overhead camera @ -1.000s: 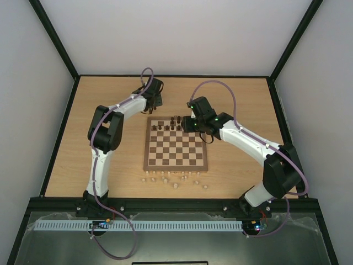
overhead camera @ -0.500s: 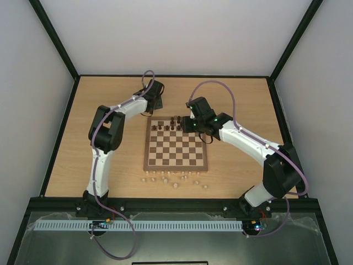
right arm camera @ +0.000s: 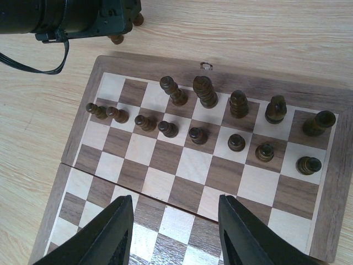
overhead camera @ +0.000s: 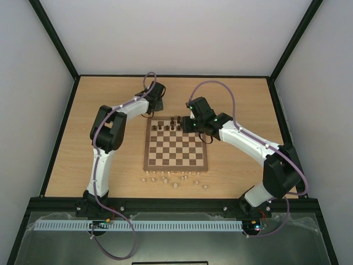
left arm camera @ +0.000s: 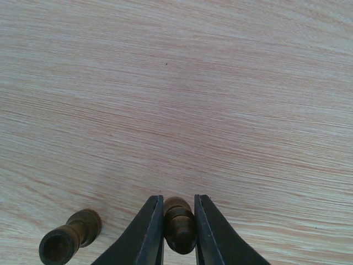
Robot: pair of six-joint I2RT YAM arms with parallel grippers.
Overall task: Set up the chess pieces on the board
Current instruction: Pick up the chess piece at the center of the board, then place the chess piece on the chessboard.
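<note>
One dark piece on the table, just past the board, is now pinched in the left claw, which has just squeezed shut. I think it goes on the back row next. The right claw hangs apart and empty over the board.

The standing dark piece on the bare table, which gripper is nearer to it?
Left. The left gripper is just beside the standing piece, closed around another dark piece; the right gripper hovers over the board.

Thirteen chess pieces stand on one board, many more off it.
</note>
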